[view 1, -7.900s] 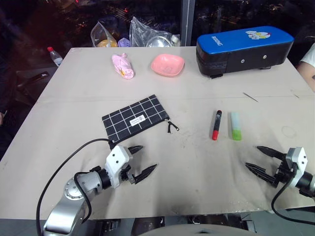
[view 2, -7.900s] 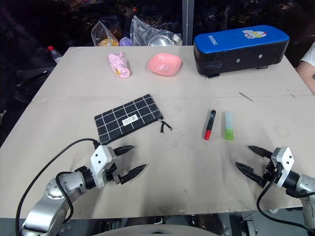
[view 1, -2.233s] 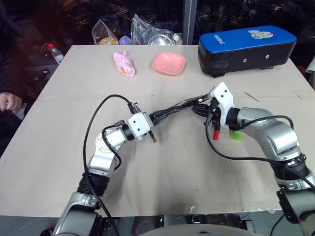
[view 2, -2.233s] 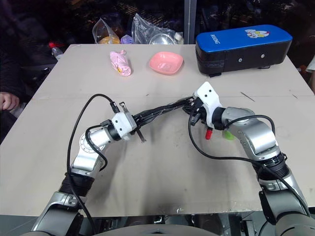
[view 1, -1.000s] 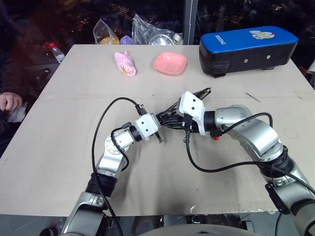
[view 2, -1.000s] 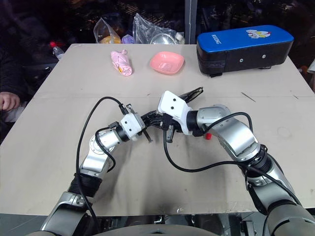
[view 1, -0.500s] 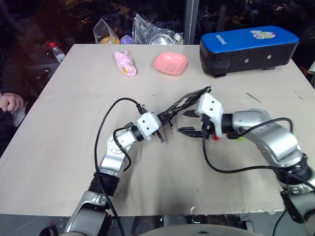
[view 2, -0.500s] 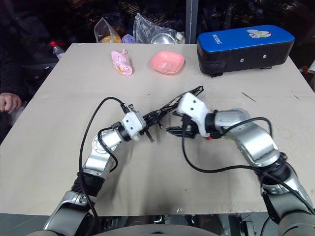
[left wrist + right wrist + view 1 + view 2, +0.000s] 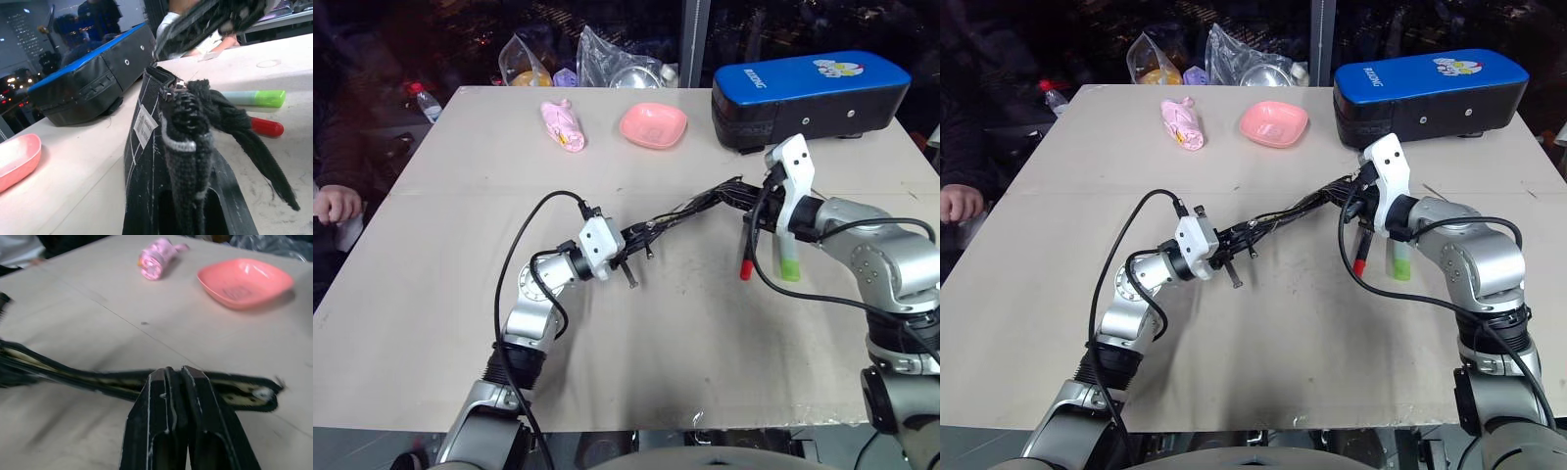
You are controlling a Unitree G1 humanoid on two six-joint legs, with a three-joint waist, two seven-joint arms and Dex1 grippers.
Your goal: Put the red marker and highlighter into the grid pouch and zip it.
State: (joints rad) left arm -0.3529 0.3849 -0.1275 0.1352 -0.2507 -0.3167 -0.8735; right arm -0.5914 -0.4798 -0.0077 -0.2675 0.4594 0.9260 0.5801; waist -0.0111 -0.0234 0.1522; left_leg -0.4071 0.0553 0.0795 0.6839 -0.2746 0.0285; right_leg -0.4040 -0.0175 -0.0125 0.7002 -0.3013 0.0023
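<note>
The grid pouch (image 9: pixel 690 209) hangs stretched above the table between my two grippers, seen edge-on. My left gripper (image 9: pixel 628 243) is shut on its near end, where the fabric bunches in the left wrist view (image 9: pixel 183 142). My right gripper (image 9: pixel 751 201) is shut on the far end, its fingers (image 9: pixel 168 396) pinching the pouch's upper edge. On the table just below my right gripper lie the red marker (image 9: pixel 745 259) and, to its right, the green highlighter (image 9: pixel 788 259) with its pale cap.
A big blue-and-black case (image 9: pixel 808 93) stands at the back right. A pink bowl (image 9: pixel 652 124) and a pink crumpled object (image 9: pixel 561 127) lie at the back middle, with plastic bags (image 9: pixel 607 64) behind them. A person's hand (image 9: pixel 333 206) rests at the table's left edge.
My right gripper, already open beside the pouch, moved to the right and shut on its far end. The pouch is now pulled out long. The left gripper stayed put and rolled slightly.
</note>
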